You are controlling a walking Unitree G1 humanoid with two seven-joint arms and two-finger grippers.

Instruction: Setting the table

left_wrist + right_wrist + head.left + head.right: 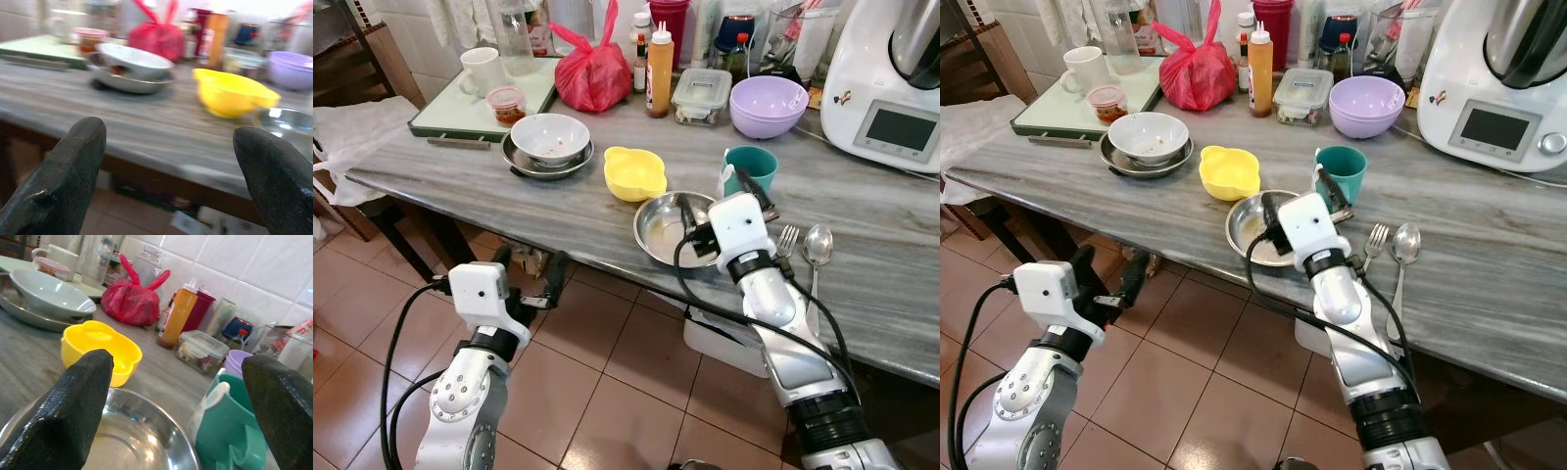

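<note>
Steel bowl (664, 227) partly hidden by spread right gripper (717, 208), left gripper (534, 284) spread (in front of table edge (509, 211)).

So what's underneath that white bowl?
The white bowl sits in a steel plate; just its rim shows. The rest of the plate is covered.

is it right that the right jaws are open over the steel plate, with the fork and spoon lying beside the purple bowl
Not quite. The right gripper is open over the round steel plate, but the metal fork and metal spoon lie near the table's front edge beside the robot's right arm, well apart from the purple plastic bowl. The left eye view shows this.
</note>
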